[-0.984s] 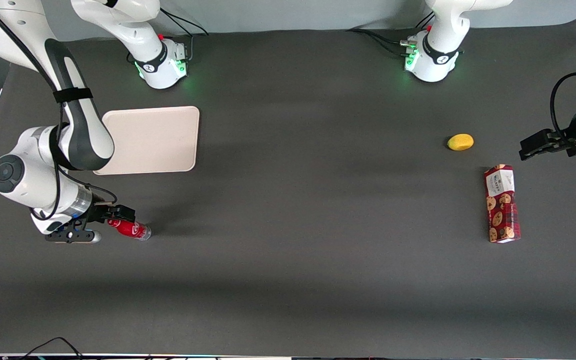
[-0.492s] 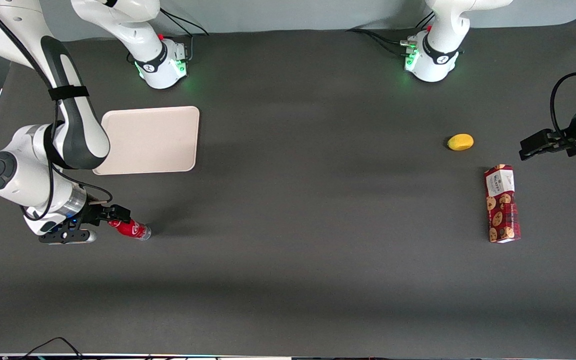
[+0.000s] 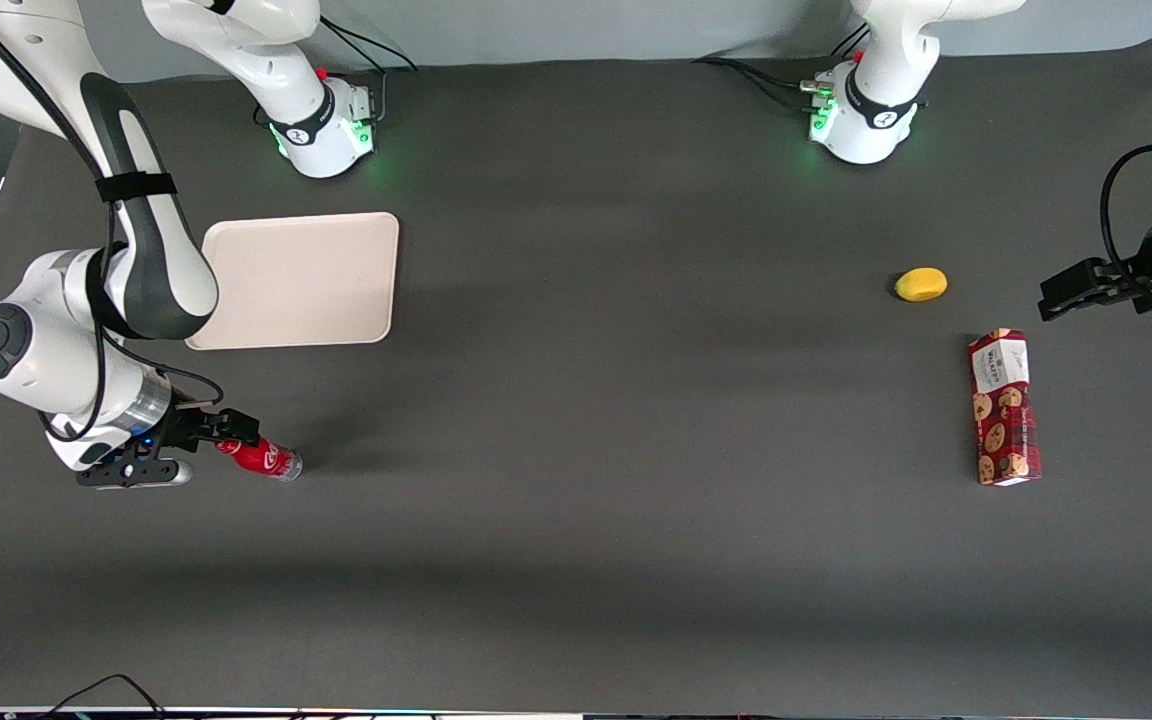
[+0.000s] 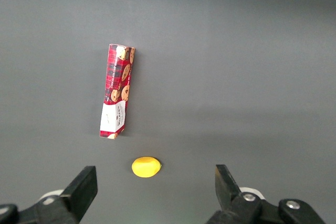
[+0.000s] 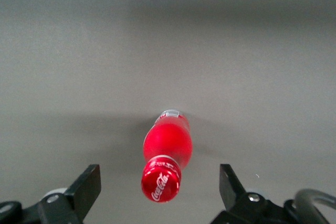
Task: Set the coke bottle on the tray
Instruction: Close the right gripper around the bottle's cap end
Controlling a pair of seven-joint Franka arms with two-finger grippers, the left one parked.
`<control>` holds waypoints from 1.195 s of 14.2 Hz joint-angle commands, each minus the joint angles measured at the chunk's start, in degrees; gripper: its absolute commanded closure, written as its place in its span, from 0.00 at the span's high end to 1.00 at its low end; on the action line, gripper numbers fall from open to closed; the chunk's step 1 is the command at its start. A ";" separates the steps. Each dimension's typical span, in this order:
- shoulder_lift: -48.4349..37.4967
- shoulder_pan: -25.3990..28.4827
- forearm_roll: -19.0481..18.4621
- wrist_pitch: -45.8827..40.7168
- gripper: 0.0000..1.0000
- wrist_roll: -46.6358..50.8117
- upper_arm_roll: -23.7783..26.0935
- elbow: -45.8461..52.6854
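Observation:
The coke bottle (image 3: 263, 458) stands upright on the dark table, nearer the front camera than the tray (image 3: 306, 280). Its red cap points at my right gripper (image 3: 234, 435) and its silvery base rests on the table. In the right wrist view the bottle (image 5: 168, 142) stands with its cap end between my open gripper's (image 5: 159, 178) fingers (image 5: 88, 183). The fingers stand well apart on either side of the cap and do not touch it. The cream-beige tray is flat and bare, partly covered by my arm.
A red cookie box (image 3: 1004, 407) and a yellow lemon-like object (image 3: 921, 284) lie toward the parked arm's end of the table; both also show in the left wrist view, box (image 4: 116, 91) and yellow object (image 4: 146, 167). Two arm bases (image 3: 326, 125) stand at the table's back edge.
My right arm drew back slightly toward the working arm's end of the table, then held still. The bottle has not moved.

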 commanded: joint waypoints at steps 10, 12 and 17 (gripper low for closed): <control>1.08 -0.22 1.15 1.95 0.50 -2.71 -0.20 -0.52; 1.08 -0.22 1.07 1.95 0.14 -2.88 -0.20 -0.43; 0.46 -0.05 1.15 1.52 0.00 -2.80 -0.11 -0.34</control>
